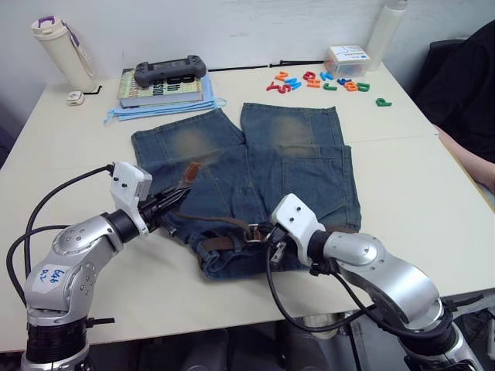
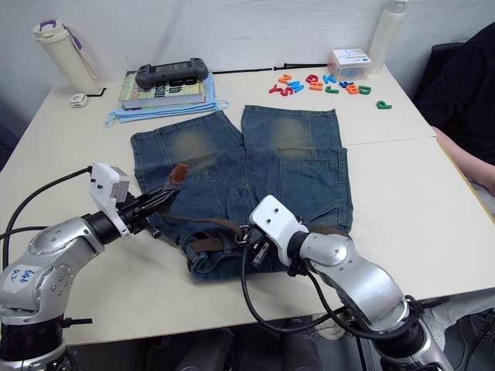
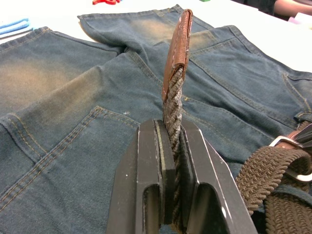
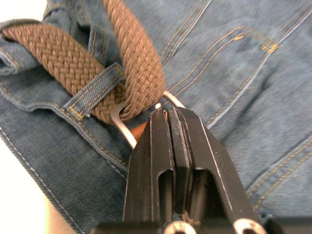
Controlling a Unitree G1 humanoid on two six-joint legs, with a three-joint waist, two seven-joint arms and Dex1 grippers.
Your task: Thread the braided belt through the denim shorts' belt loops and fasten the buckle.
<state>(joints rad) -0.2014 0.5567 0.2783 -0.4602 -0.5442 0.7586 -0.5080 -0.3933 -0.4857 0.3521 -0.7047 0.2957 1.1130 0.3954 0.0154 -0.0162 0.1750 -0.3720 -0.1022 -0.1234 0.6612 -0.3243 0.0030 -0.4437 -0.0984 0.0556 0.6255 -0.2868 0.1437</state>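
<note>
The denim shorts (image 1: pixel 247 185) are lying flat on the white table (image 1: pixel 69 162), waistband toward the robot and legs pointing away toward the coloured magnetic letters (image 1: pixel 325 81) and the book (image 1: pixel 166 89). The braided belt (image 4: pixel 122 63) is already being carried along the waistband: in the right wrist view it is seen passing under one of the belt loops (image 4: pixel 95 90) and then through the silver buckle (image 4: pixel 122 127). The left gripper (image 3: pixel 168 146) is clamped on the woven strap just below its tan leather tip (image 3: pixel 179 41), which is being held up above the left side of the shorts. The right gripper (image 4: pixel 170 119) is pressed closed at the buckle, near the middle of the waistband, apparently pinching the tan leather piece behind the frame, though what exactly lies between the pads cannot be told. By the look of things, the threading is largely done and the fastening is under way: the strap is being drawn through the frame, but whether the prong is seated in the weave cannot be told. What is judged to remain is pulling the free end snug, seating the prong and laying the tip flat.
</note>
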